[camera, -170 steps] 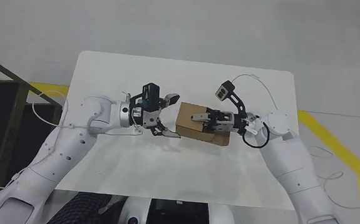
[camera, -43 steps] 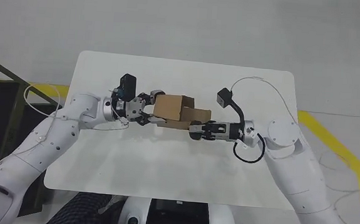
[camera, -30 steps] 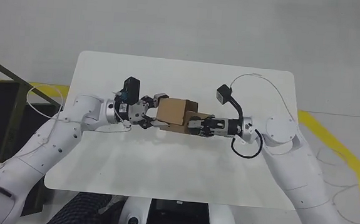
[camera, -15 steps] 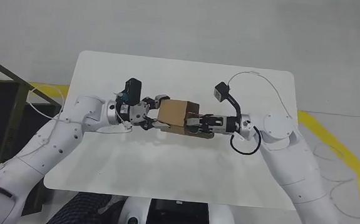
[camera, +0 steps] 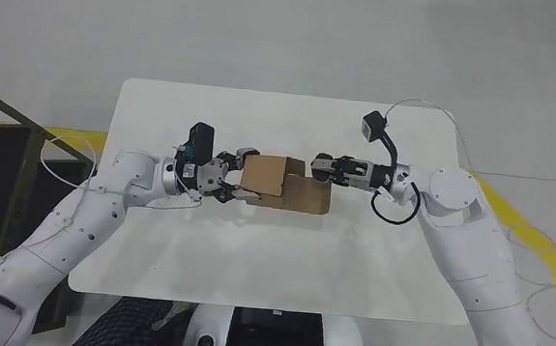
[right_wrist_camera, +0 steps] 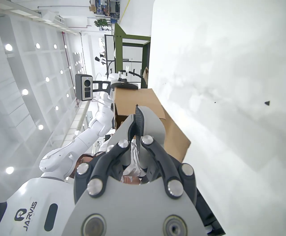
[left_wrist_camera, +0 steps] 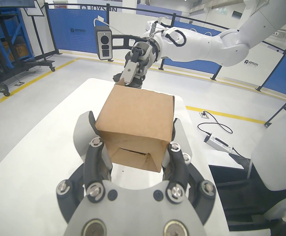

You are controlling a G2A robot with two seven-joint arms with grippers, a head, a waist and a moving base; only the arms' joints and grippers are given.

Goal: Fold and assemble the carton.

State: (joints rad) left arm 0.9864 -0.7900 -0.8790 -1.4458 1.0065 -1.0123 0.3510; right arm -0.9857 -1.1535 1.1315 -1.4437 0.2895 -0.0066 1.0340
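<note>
One white table [camera: 253, 258] carries the work, with one carton and two grippers over its middle. Nearest is the left gripper [left_wrist_camera: 134, 121], spread to the width of the box, its two fingers [left_wrist_camera: 83, 125] pressed against opposite sides of the single brown carton [left_wrist_camera: 143, 105], which it holds. The carton is squared up into a box. The end facing this wrist is partly open, with one flap folded inward under a dark slit. The carton's underside is clear of the tabletop. At the far end of the box, one loose flap [camera: 307, 194] lies spread out flat beside it. The right gripper [right_wrist_camera: 136, 109] is at that end, its two fingers closed tight against each other with nothing seen between them, the tip right at the box's far upper edge. Beyond the table, one power adapter [left_wrist_camera: 217, 142] with its cable lies on the floor.
</note>
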